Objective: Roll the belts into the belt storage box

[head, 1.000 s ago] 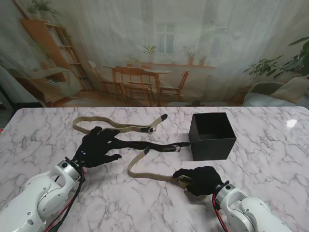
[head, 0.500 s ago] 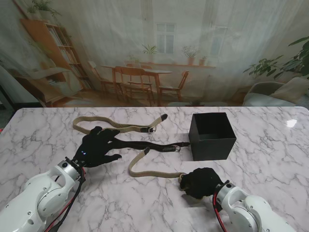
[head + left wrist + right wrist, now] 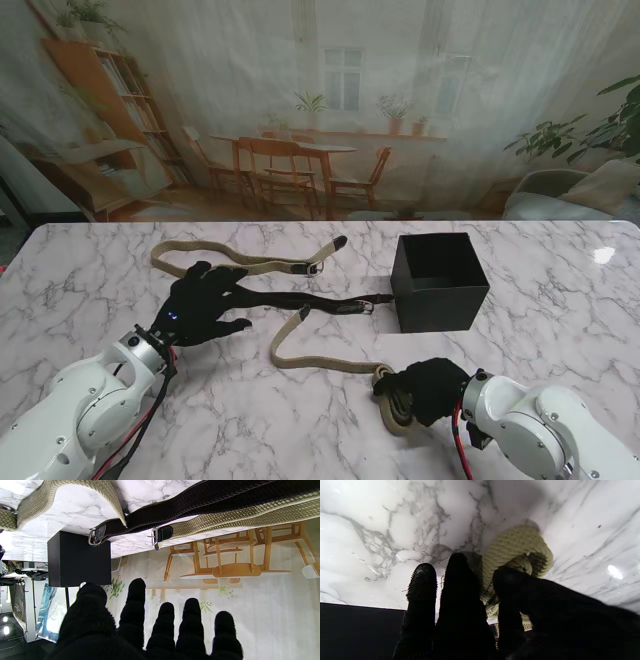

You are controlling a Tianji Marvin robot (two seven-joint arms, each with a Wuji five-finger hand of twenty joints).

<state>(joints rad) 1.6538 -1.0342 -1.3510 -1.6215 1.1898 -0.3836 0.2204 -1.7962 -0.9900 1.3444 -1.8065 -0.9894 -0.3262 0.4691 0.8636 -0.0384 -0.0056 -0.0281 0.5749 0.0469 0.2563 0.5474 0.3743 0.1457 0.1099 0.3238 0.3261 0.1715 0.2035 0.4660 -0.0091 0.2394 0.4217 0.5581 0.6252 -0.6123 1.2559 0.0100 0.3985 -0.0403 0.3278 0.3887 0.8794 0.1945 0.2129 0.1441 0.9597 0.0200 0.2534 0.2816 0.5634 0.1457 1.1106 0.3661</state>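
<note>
1. The right hand's (image 3: 432, 388) fingers (image 3: 460, 585) curl round the rolled end of the near tan belt (image 3: 330, 362), holding a small coil against the desk (image 3: 560, 300); the thumb lies across the coil in the right wrist view.
2. The left hand's (image 3: 200, 305) fingers (image 3: 135, 597) are spread wide and grip nothing; the hand is held above the desk, over the left end of the black belt (image 3: 310, 301).
3. From the coil, the near tan belt runs left along the desk, then bends away from me toward the black belt's buckle.
4. The far tan belt (image 3: 240, 263) lies beyond the left hand, its buckle end toward the box (image 3: 440, 282).
5. The box stands open, right of centre; no belt is seen inside it.
6. Against a second ago, the right hand has drawn nearer to me and turned, its forearm swung out to the right; the coil has come with it and looks thicker. The left hand has not moved.
</note>
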